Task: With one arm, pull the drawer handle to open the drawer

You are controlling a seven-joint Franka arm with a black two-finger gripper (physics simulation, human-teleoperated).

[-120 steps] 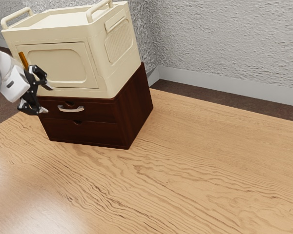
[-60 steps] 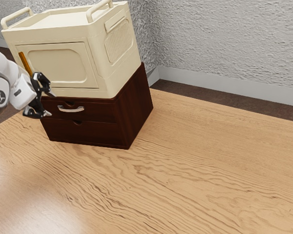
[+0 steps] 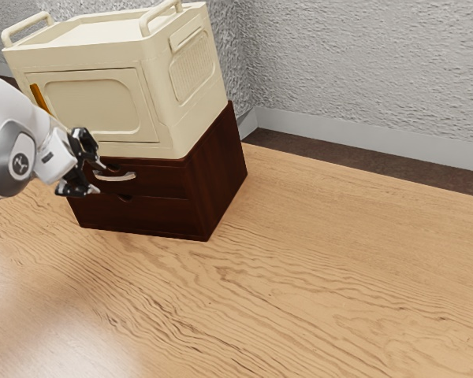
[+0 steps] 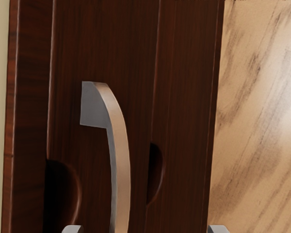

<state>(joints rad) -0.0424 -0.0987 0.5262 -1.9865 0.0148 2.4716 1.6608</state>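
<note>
Exterior view: handle [image 3: 123, 178] runs lengthwise across the drawer [image 3: 162, 180], bowing outward.

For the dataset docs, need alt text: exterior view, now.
Open end effector beside the silver handle of the shut upper drawer in a dark chest. The white arm comes in from the exterior view's left. A cream box sits on the chest, which stands on a wooden table before a gray wall.

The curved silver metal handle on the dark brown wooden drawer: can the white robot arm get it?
Probably yes: the black two-fingered pincer is open right by the curved silver metal handle, and nothing I can see stands in the way.
</note>
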